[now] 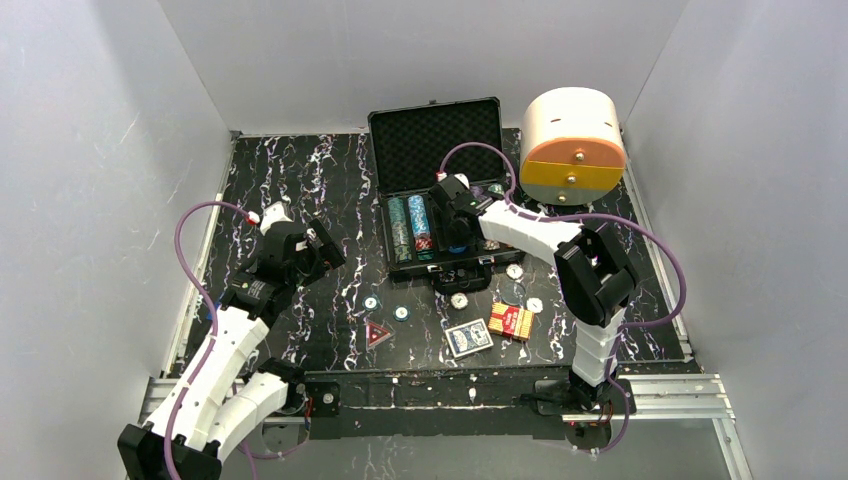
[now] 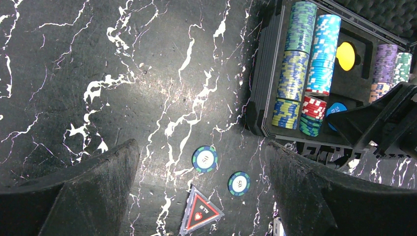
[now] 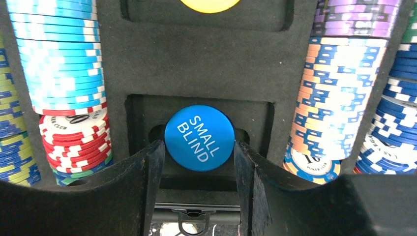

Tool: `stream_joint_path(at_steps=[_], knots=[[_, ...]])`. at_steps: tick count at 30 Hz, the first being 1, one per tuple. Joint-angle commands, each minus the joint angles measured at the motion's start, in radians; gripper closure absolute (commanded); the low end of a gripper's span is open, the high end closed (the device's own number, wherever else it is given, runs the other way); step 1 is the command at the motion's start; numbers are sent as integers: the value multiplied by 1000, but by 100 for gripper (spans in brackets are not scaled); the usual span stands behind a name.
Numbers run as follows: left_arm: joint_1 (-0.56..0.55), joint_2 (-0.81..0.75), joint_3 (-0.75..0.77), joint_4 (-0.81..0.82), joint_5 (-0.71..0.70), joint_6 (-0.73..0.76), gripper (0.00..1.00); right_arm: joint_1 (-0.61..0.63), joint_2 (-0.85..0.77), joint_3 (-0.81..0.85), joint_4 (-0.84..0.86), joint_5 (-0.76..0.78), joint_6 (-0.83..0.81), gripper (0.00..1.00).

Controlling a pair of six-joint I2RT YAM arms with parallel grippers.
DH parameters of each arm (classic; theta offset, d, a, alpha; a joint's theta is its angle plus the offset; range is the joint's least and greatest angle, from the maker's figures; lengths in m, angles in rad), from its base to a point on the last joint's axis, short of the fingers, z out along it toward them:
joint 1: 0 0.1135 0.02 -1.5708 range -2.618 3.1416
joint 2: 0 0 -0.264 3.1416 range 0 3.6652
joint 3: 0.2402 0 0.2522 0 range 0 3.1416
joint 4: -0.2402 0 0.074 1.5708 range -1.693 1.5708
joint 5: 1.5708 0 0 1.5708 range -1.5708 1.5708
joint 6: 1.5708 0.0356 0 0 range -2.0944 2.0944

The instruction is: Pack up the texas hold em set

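The black briefcase [image 1: 436, 135] lies open at the back, with rows of poker chips [image 1: 411, 225] in its foam. My right gripper [image 1: 457, 238] is down inside it. In the right wrist view its jaws [image 3: 199, 147] press both edges of a blue "SMALL BLIND" button [image 3: 199, 132] over a foam slot. My left gripper [image 2: 201, 145] hangs open above two loose chips [image 2: 204, 159] and the red triangle [image 2: 199, 211]. The blue deck [image 1: 468, 337], the red deck [image 1: 511, 322] and small round buttons [image 1: 514, 270] lie on the table in front of the case.
A white-and-orange cylindrical box [image 1: 572, 145] stands at the back right, close beside the case lid. White walls close in the table on three sides. A yellow button [image 2: 345, 55] sits in a foam slot farther back in the case.
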Motion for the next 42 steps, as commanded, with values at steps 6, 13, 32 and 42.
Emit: stream_joint_path(at_steps=[6, 13, 32, 42], knots=[[-2, 1, -4, -1, -1, -4, 2, -23, -76, -51, 137, -44, -20, 42], [-2, 2, -1, -1, -1, -5, 2, -23, -136, -55, 115, -6, -16, 44], [-3, 57, -50, 212, 273, 41, 31, -42, -645, -339, -304, 125, 231, 22], [-3, 72, -87, 255, 268, -2, 27, -41, -709, -568, -278, -51, 582, 1]])
